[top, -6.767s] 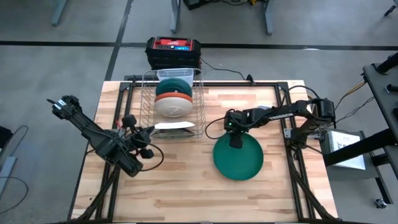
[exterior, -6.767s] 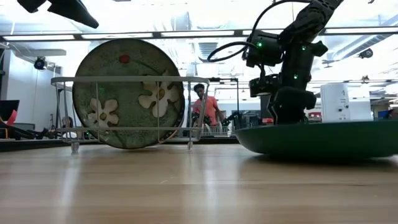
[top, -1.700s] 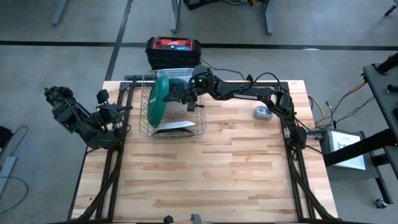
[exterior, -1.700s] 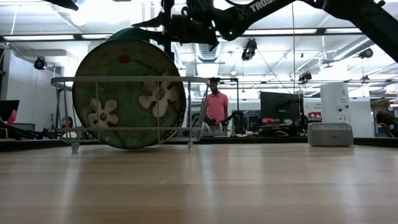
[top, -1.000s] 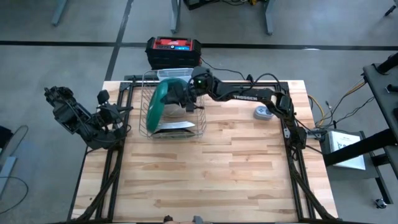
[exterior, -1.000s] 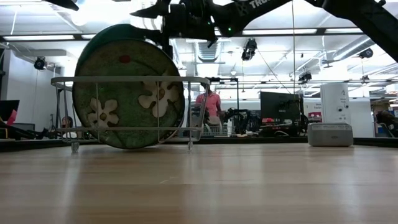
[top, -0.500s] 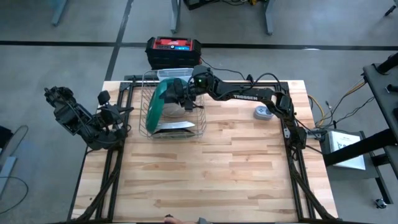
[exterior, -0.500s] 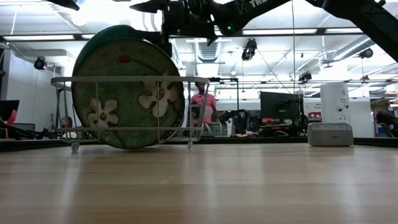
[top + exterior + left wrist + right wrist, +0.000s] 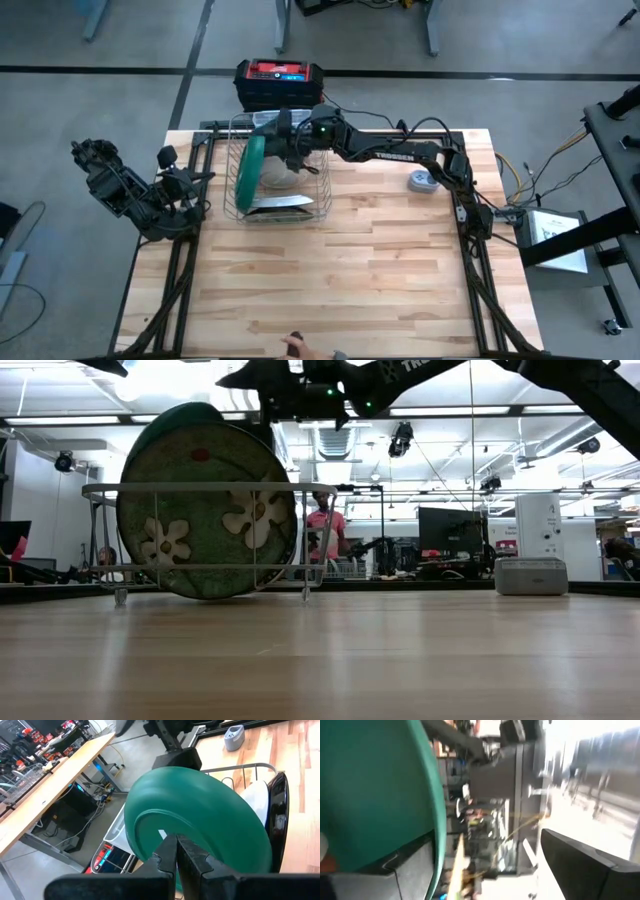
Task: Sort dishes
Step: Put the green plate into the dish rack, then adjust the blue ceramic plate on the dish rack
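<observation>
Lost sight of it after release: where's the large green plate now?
High view: the large green plate stands on edge in the wire rack's left side, table's far left, with the open right gripper above the rack.

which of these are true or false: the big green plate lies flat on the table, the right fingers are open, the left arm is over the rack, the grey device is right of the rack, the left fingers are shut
1. The green plate lies flat on the table. False: it stands on edge in the rack.
2. The right gripper has its fingers open. True; it is above the rack.
3. The left gripper is over the rack. False: that arm waits at the table's left edge.
4. The grey device sits to the right of the rack. True.
5. The left fingers are shut. True.
</observation>
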`<state>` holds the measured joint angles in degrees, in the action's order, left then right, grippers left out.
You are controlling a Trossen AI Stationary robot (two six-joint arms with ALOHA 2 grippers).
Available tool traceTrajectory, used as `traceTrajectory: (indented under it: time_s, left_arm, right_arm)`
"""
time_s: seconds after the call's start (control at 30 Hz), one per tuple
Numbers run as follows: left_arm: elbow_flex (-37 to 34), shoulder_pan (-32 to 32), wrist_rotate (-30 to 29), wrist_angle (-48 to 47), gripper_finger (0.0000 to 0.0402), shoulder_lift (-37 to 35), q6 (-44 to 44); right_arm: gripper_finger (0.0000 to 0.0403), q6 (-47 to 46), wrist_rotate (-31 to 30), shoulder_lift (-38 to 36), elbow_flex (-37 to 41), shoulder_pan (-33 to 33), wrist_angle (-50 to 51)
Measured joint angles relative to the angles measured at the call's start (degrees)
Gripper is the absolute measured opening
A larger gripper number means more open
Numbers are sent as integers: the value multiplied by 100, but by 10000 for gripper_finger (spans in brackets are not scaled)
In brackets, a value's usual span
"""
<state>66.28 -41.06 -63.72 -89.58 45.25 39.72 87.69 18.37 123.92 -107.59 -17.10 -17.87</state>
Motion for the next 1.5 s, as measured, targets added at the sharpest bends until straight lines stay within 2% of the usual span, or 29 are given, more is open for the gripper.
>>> traceTrajectory:
  time_s: [0.1, 0.17, 0.4, 0.5, 0.87, 1.07, 1.13, 1.23, 1.37, 1.5]
  left_arm:
    - [0, 0, 0, 2, 0, 0, 0]
    - [0, 0, 0, 1, 0, 2, 2]
    - [0, 0, 34, 2, 0, 4, 2]
    - [0, 2, 85, 2, 0, 4, 4]
    - [-2, 2, 92, 16, 0, 4, 24]
    - [-7, 1, 106, 268, 0, 9, 30]
    - [-7, 1, 123, 358, 0, 16, 28]
    - [-7, 2, 142, 488, 0, 74, 26]
    - [-11, 2, 171, 856, 0, 144, 10]
    - [-11, 2, 326, 1149, 0, 325, -18]
  right_arm:
    - [339, -180, -696, 0, 0, 0, 58]
    - [339, -187, -952, -2, 0, -13, 281]
    - [339, -161, -1266, -67, 0, -30, 1583]
    - [339, -159, -1633, -73, 0, -26, 1681]
    - [339, -254, -2070, -192, 0, -56, 1795]
    - [339, -2227, -3221, -604, 0, -56, 1960]
    - [339, -2814, -3313, -812, -1, -104, 2404]
    - [339, -3798, -3081, -1128, -4, -188, 3270]
    - [337, -4914, -2383, -1534, 19, -243, 4547]
    - [323, -5582, -1864, -1894, 403, -230, 5031]
